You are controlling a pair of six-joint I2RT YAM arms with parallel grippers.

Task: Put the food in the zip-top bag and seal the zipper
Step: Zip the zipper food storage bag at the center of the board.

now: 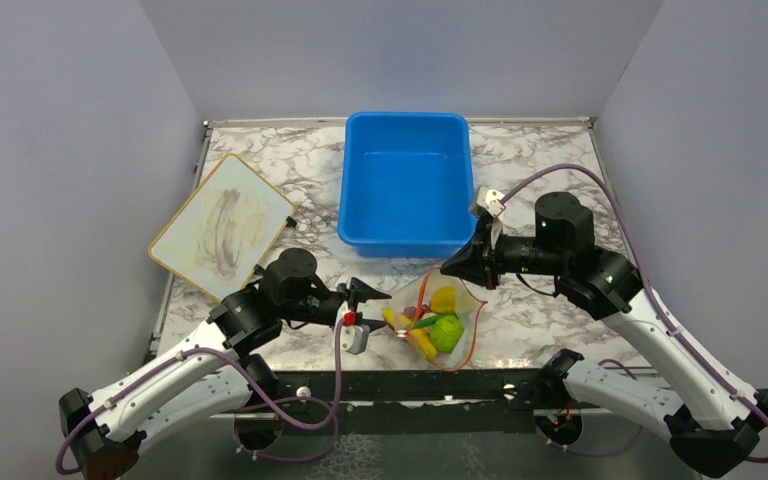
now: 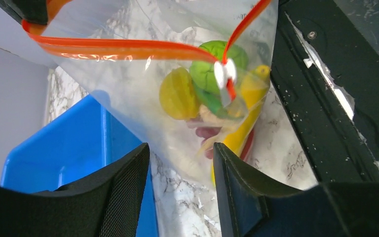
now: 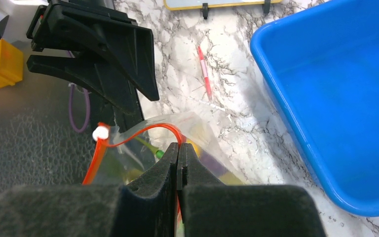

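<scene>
The zip-top bag [image 1: 442, 322] lies near the front edge with the food inside: a green cabbage [image 2: 212, 64], a yellow starfruit [image 2: 177, 94], a banana [image 2: 246, 123], beige garlic [image 2: 212, 118] and a red chili [image 2: 249, 145]. Its orange-red zipper [image 2: 118, 49] arches over the mouth, which gapes, and a white slider [image 3: 100, 132] sits on the zipper's end nearest the left arm. My right gripper [image 3: 178, 148] is shut on the zipper at the far end of the mouth. My left gripper [image 2: 181, 148] hovers open beside the bag's left side, its fingers apart and gripping nothing.
A blue tub [image 1: 405, 180] stands just behind the bag. A framed board [image 1: 222, 225] lies at the back left. A thin red stick [image 3: 205, 74] rests on the marble table between board and tub. The table's black front rail [image 2: 325, 98] runs close beside the bag.
</scene>
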